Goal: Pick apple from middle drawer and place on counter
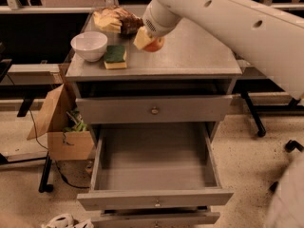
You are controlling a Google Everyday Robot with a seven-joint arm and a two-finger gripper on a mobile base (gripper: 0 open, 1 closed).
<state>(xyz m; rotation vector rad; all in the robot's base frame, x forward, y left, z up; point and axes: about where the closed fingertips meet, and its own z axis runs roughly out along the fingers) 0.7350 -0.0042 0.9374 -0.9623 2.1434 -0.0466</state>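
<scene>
My gripper is over the grey counter, toward its left-middle part, and is shut on the reddish-orange apple. The apple shows below the pale yellow fingers; I cannot tell if it touches the counter top. The white arm reaches in from the upper right. The middle drawer is pulled out wide below, its grey floor bare, with a small knob on its front.
A white bowl and a green-and-yellow sponge sit on the counter's left. A snack bag pile lies at the back left. The top drawer is shut. A cardboard box stands left of the cabinet.
</scene>
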